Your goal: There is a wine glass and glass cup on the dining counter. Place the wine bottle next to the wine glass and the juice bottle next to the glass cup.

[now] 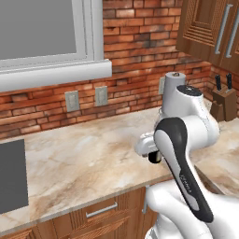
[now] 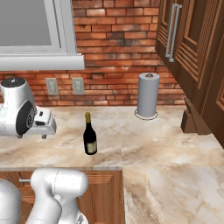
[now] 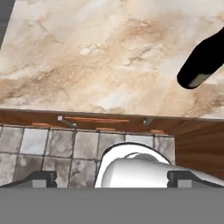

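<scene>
The wine bottle (image 2: 90,138) stands upright on the marbled bench (image 2: 144,140), a little left of centre in the right base view and near the front edge. In the hand view the bottle (image 3: 202,62) comes in from the upper right as a dark shape lying across the marble, its base end pointing toward the middle.

The fingers (image 3: 112,178) are spread wide apart, one tip at the lower left and one at the lower right of the hand view, with nothing between them. In that view the bench edge, a wooden drawer front and grey floor tiles lie below the marble. In the right base view the hand (image 2: 41,124) sits at the left edge, well apart from the bottle.

At the back, near the brick wall, a paper towel roll (image 2: 148,100) stands upright. A knife block (image 1: 224,102) is at the right edge of the left base view.
</scene>
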### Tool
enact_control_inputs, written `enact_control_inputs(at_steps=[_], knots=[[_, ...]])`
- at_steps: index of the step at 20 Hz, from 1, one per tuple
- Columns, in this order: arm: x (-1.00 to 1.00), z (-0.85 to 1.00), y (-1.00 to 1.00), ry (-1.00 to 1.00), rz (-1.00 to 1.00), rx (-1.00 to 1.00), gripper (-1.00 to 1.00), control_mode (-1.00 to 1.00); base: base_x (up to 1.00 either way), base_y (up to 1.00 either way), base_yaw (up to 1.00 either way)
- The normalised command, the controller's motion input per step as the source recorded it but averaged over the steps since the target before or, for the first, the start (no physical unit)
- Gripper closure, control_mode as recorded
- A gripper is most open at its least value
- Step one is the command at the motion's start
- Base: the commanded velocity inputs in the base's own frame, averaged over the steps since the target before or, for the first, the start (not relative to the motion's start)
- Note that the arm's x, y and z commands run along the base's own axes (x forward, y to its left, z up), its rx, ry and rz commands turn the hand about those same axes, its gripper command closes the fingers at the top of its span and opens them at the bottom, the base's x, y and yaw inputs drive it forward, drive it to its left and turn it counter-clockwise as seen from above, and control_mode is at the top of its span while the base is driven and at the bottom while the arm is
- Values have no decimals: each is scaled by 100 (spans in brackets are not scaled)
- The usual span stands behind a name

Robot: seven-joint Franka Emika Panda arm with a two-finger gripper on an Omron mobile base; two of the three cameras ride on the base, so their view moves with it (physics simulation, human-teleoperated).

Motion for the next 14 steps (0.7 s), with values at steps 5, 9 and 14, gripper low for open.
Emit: enact_control_inputs(at_steps=[5,9,14], knots=[[-12,-9,-41,-17,27,0,-100,-100,0,0,0],[-9,-1,-46,-10,28,0,-100,-100,0,0,0],[-5,-1,-44,-10,23,0,-100,-100,0,0,0]])
